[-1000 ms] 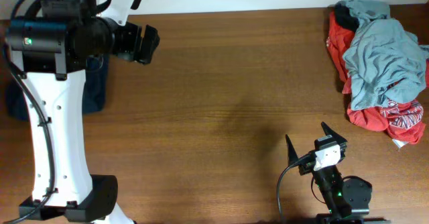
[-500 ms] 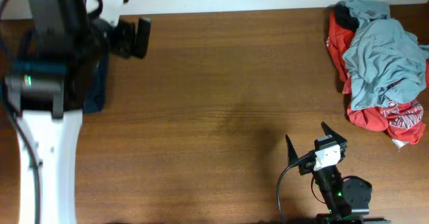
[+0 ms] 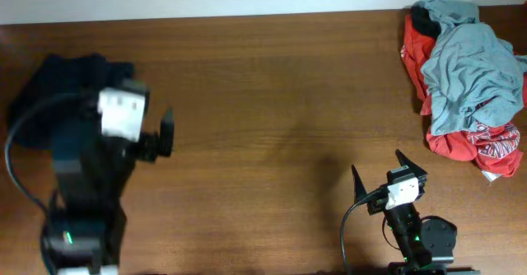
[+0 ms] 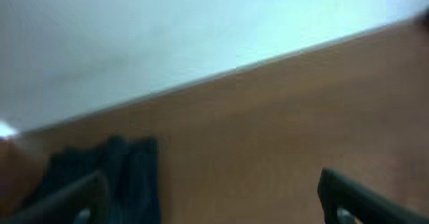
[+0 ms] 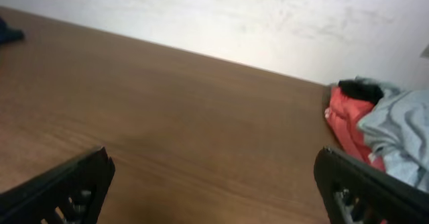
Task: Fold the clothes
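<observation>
A pile of crumpled clothes (image 3: 469, 69), grey on top of red, lies at the table's far right; it also shows in the right wrist view (image 5: 379, 127). A dark navy garment (image 3: 58, 81) lies at the far left, partly hidden by my left arm, and shows blurred in the left wrist view (image 4: 127, 170). My left gripper (image 3: 165, 132) is open and empty over bare wood, to the right of the navy garment. My right gripper (image 3: 387, 170) is open and empty near the front edge, well short of the pile.
The brown wooden table (image 3: 280, 102) runs back to a white wall (image 5: 234, 16). The left arm's body (image 3: 82, 193) covers the front left of the table. The right arm's base (image 3: 420, 238) sits at the front edge.
My left arm has swung from the back left toward the front, uncovering more of the navy garment. The right arm and the clothes pile have not moved.
</observation>
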Controlling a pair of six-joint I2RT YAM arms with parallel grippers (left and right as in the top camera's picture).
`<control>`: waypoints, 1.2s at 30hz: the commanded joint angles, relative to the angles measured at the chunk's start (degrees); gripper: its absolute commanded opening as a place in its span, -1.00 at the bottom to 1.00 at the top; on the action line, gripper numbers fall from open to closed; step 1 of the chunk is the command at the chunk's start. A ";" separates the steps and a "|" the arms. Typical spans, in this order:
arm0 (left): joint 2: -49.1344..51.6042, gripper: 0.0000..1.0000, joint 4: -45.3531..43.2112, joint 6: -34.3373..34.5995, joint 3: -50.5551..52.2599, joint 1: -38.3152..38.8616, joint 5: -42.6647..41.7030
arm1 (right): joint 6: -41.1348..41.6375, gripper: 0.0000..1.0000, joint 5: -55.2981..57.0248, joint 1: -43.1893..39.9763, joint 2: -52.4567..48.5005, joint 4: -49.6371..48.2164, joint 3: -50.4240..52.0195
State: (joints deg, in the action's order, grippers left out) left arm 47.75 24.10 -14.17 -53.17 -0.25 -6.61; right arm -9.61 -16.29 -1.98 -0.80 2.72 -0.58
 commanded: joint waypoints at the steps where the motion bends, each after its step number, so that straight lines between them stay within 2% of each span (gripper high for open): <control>1: -9.46 0.98 -6.40 -0.70 11.15 -1.16 -3.04 | 0.17 0.97 0.48 0.42 0.59 0.39 0.26; 3: -16.48 0.99 -12.22 -0.70 19.37 -1.77 -5.18 | 0.20 0.97 0.46 0.42 0.59 0.39 0.26; 5: -20.76 0.99 -13.84 -0.70 23.91 -1.90 -5.90 | 0.20 0.97 0.48 0.42 0.59 0.39 0.26; 18: -43.01 0.98 -17.14 2.95 43.95 -1.95 -6.78 | 0.17 0.98 0.46 0.42 0.59 0.39 0.26; 25: -47.50 0.98 -18.36 2.95 51.08 -1.95 -8.28 | 0.17 0.97 0.46 0.42 0.59 0.39 0.26; 36: -47.50 0.98 -18.10 2.99 51.52 -1.88 -8.55 | 0.17 0.97 0.46 0.42 0.59 0.39 0.26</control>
State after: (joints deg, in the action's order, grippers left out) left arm 0.95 6.17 -12.16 -2.11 -1.87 -14.20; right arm -9.63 -16.29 -1.98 -0.80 2.72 -0.58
